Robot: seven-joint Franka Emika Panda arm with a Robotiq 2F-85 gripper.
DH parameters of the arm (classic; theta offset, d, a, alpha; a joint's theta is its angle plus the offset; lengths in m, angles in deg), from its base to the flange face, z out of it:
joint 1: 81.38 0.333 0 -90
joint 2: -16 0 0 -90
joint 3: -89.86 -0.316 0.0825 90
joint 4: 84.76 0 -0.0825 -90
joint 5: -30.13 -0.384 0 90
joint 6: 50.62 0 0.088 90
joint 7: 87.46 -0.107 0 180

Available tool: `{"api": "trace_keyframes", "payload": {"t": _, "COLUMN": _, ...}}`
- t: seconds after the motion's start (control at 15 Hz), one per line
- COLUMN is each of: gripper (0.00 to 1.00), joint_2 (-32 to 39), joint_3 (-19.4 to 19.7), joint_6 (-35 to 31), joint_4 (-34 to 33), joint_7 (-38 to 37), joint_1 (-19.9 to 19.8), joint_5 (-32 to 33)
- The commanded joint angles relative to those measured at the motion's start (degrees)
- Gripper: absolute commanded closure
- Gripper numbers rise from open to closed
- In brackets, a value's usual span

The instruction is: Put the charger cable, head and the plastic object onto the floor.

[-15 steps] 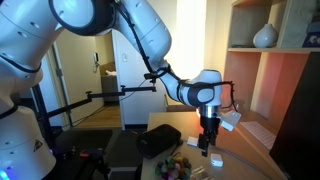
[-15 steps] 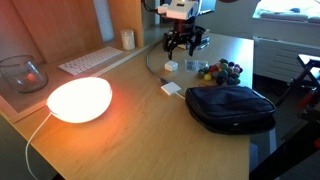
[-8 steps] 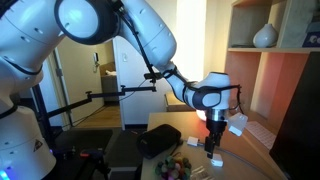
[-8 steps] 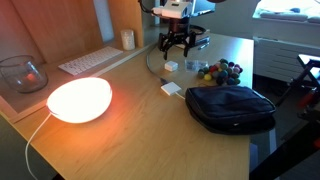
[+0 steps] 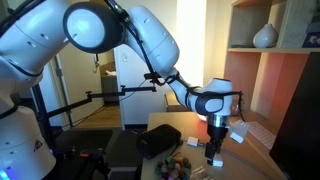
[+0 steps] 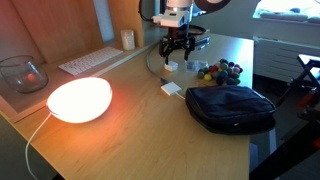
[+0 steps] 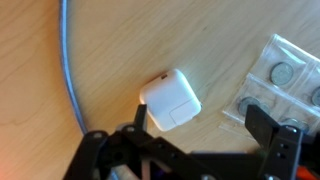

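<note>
wrist view has the gripper (image 7: 200, 122) spread wide over the charger head (image 7: 170, 100) — the white cube sits between the jaws, crowding the finger nearer the charger cable (image 7: 69, 70).

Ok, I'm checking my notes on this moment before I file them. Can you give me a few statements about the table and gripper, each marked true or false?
1. The charger head lies on the wooden tabletop. True.
2. The gripper is shut on the charger cable. False: it is open, jaws spread above the charger head, and the charger cable lies apart to one side.
3. The lamp is off. False: it glows brightly.
4. A black pouch rests on the tabletop. True.
5. The plastic pack is on the floor. False: it lies on the tabletop beside the charger head.
</note>
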Motion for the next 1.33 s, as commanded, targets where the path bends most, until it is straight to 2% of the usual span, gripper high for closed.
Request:
{"api": "trace_keyframes", "payload": {"t": 0.0, "gripper": 0.0, "joint_2": 1.24, "joint_3": 1.44, "joint_6": 3.98, "joint_4": -3.59, "joint_7": -0.95, "joint_1": 1.79, "joint_5": -0.09}}
{"api": "trace_keyframes", "payload": {"t": 0.4, "gripper": 0.0, "joint_2": 1.82, "joint_3": 1.64, "joint_6": 7.06, "joint_4": -5.82, "joint_7": -0.38, "joint_1": 2.81, "joint_5": -0.04}}
{"api": "trace_keyframes", "payload": {"t": 0.8, "gripper": 0.0, "joint_2": 4.05, "joint_3": -0.1, "joint_6": 7.9, "joint_4": -8.53, "joint_7": 4.45, "joint_1": 1.33, "joint_5": -1.15}}
{"api": "trace_keyframes", "payload": {"t": 1.27, "gripper": 0.0, "joint_2": 6.62, "joint_3": 0.34, "joint_6": 9.11, "joint_4": -11.53, "joint_7": 4.88, "joint_1": 1.43, "joint_5": -1.2}}
